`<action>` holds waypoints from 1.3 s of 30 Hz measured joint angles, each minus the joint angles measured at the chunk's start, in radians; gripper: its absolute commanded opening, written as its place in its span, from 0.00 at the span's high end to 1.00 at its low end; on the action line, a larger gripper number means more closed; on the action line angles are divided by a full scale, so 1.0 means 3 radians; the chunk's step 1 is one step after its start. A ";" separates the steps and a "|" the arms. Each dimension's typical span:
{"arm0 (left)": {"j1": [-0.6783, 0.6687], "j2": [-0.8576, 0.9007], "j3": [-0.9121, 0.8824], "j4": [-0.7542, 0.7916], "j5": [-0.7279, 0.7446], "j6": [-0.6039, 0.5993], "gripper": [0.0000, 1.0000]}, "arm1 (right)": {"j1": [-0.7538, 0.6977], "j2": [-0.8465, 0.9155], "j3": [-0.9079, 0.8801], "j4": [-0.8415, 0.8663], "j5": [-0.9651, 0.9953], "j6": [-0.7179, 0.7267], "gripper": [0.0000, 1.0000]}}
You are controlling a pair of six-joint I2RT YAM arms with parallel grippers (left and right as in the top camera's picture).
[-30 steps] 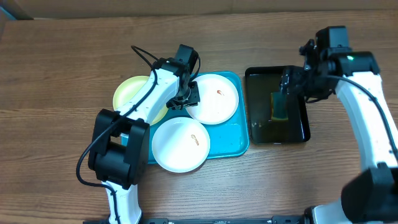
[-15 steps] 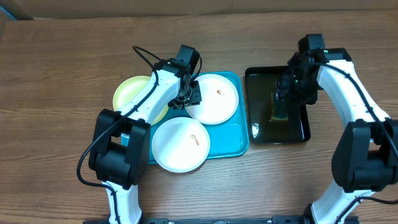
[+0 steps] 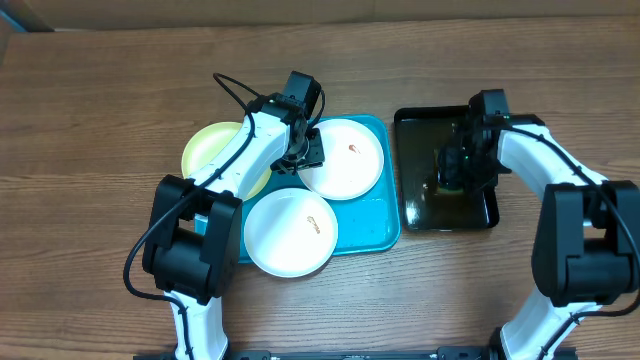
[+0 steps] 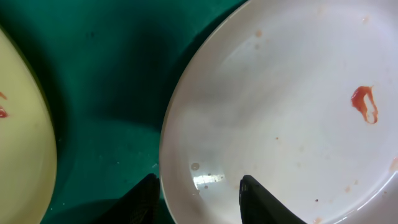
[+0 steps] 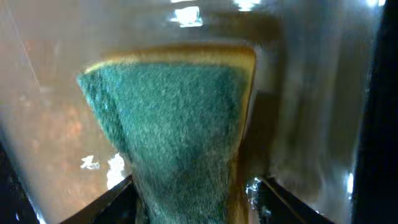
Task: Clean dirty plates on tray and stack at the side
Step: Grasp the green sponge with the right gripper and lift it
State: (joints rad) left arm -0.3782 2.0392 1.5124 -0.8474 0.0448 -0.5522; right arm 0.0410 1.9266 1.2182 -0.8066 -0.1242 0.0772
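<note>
Wooden table [image 3: 100, 120] carries a blue tray [image 3: 385, 225] with three plates [image 3: 290, 232], left hand [image 4: 199, 196] open astride the far white plate [image 3: 350, 160] rim, right hand [image 3: 455, 170] closing around a sponge [image 5: 180, 124] in the black tray [image 3: 480, 215].

White arm shells [image 3: 245, 150], black joints [image 3: 185, 238], black left hand [image 4: 199, 196] and right hand [image 5: 199, 202], looping black cable [image 3: 230, 88].

Your left hand [image 4: 199, 193] straddles the white plate [image 4: 280, 93] rim. The yellow-green plate [image 4: 25, 143] crowds its left, with a bare tray [image 4: 112, 74] strip between. The sponge [image 5: 174, 124] lies between your open right fingers [image 5: 194, 199], and the black tray [image 3: 401, 180] walls ring it.
</note>
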 measured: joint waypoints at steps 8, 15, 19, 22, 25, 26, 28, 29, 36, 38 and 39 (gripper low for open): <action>0.0000 0.0000 -0.0001 0.0009 0.0000 -0.0004 0.50 | 0.0000 -0.0033 -0.0045 -0.0001 -0.0078 0.0010 0.35; 0.0000 -0.0001 -0.0004 0.0010 -0.0001 -0.0011 0.49 | 0.0009 0.0015 0.0170 -0.0198 -0.0097 0.0005 0.25; 0.0000 -0.0001 -0.0004 0.0039 -0.0001 -0.0011 0.49 | 0.0009 0.0015 0.0209 -0.0004 -0.0095 0.0004 0.25; 0.0000 -0.0001 -0.0004 0.0064 -0.0001 -0.0011 0.50 | 0.0010 0.0022 0.0164 0.0233 -0.0097 0.0003 0.25; 0.0000 -0.0001 -0.0004 0.0064 -0.0001 -0.0011 0.52 | 0.0010 0.0022 0.0071 0.0399 -0.0093 -0.0001 0.32; 0.0000 0.0000 -0.0004 0.0065 -0.0003 -0.0011 0.52 | 0.0009 0.0024 0.0042 0.0436 -0.0092 -0.0001 0.39; 0.0000 0.0000 -0.0004 0.0064 -0.0014 -0.0013 0.54 | 0.0009 0.0031 0.0013 0.0470 -0.0089 -0.0009 0.68; 0.0000 -0.0001 -0.0005 0.0065 -0.0020 -0.0013 0.54 | 0.0006 0.0031 0.0011 0.0469 -0.0098 -0.0010 0.75; -0.0001 0.0000 -0.0163 0.0179 -0.0142 -0.0013 0.55 | 0.0006 0.0041 0.0074 0.0224 -0.0158 0.0039 0.37; -0.0001 0.0001 -0.0206 0.0196 -0.0165 -0.0013 0.55 | 0.0006 0.0043 0.0150 0.0168 -0.0173 0.0019 0.31; -0.0001 0.0001 -0.0223 0.0202 -0.0172 -0.0013 0.58 | 0.0006 0.0043 0.0184 0.0151 -0.0173 0.0015 0.30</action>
State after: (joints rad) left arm -0.3786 2.0396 1.4456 -0.7868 -0.0067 -0.5560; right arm 0.0429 1.9396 1.2736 -0.7612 -0.1761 0.0818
